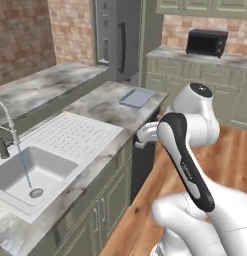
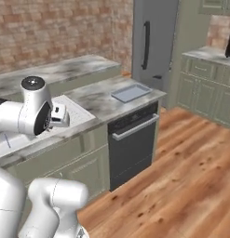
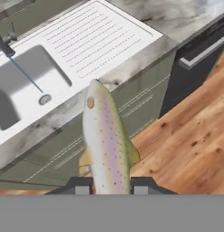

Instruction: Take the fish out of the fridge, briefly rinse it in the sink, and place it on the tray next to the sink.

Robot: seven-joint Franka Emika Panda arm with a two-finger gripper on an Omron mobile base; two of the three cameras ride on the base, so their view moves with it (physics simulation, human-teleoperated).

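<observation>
Fish (image 3: 106,140) is held in the gripper (image 3: 109,186) — the two dark fingertips are clamped on its tail end, one on each side, and its body reaches away from the hand with the head farthest out. Its skin is silvery with a pinkish stripe and dark speckles. In the hand view it hangs in front of the counter edge, over the wooden floor (image 3: 190,136) and the green cabinet fronts (image 3: 63,154), its head overlapping the marbled countertop (image 3: 131,63) just beside the sink.

Sink (image 1: 32,172): a white basin with a round drain, and a thin stream of water falling from the spring-coil tap (image 1: 5,127) into it. The dotted drainboard (image 1: 72,132) adjoins the basin on the side toward the tray.

Dark dishwasher (image 2: 132,139) sits under the counter beyond the cabinets.

Tray (image 1: 137,97): flat, pale grey-blue, lying on the counter near its far corner, well apart from the sink; nothing rests on it.

Fridge (image 2: 151,39) stands beyond the counter end — door open, long dark vertical handle facing out. A black microwave (image 1: 207,42) sits on the far counter against the brick wall.
</observation>
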